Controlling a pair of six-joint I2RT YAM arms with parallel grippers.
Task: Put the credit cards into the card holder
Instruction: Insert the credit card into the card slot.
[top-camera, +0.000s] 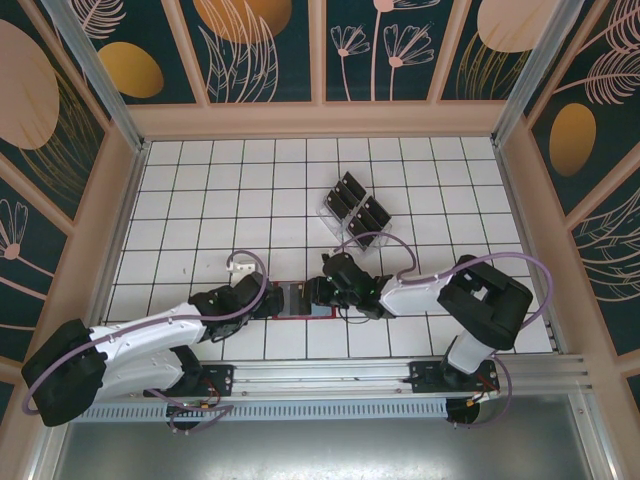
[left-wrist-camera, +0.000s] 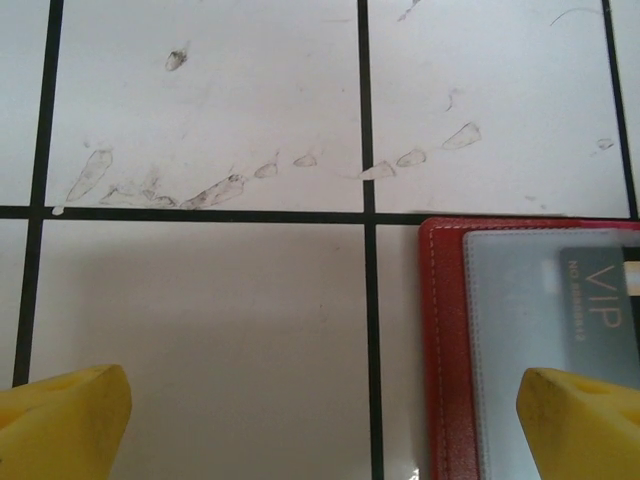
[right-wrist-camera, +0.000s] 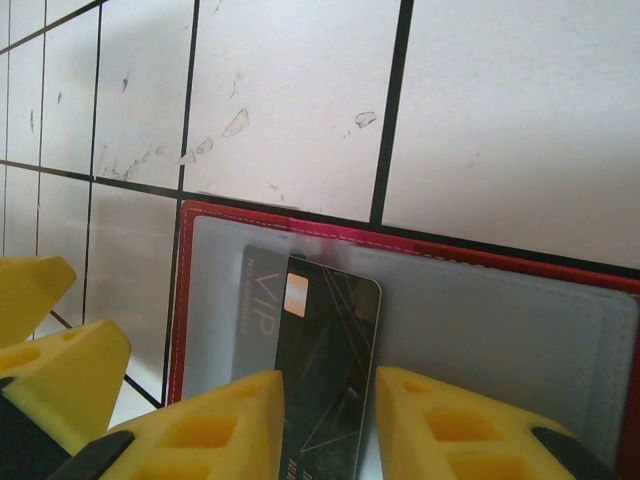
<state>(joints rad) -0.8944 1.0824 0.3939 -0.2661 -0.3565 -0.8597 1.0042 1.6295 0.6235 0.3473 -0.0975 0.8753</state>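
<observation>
The table (left-wrist-camera: 200, 330) is a smooth white surface with a slight sheen, dulled by smudges and scuffs. The card holder (left-wrist-camera: 445, 350) looks like fine-grained red leather or imitation leather, with pale stitching (left-wrist-camera: 437, 330). Its pocket (left-wrist-camera: 510, 330) is frosted, translucent grey plastic. The credit card (right-wrist-camera: 325, 340) is glossy black plastic with a metallic chip (right-wrist-camera: 295, 297). On the left gripper (left-wrist-camera: 320, 425) and right gripper (right-wrist-camera: 330, 430), the tips are matt yellow plastic, faintly grainy.

- Surface (top-camera: 200, 180): white, divided into squares by black grid lines; grey scuff marks (left-wrist-camera: 210, 190) in places.
- Walls (top-camera: 320, 50), far, left and right: dark teal panels with tan and orange plant motifs, in light wooden frames.
- Metal posts (top-camera: 95, 70) at far corners.
- Metal rail (top-camera: 320, 378) along near edge.
</observation>
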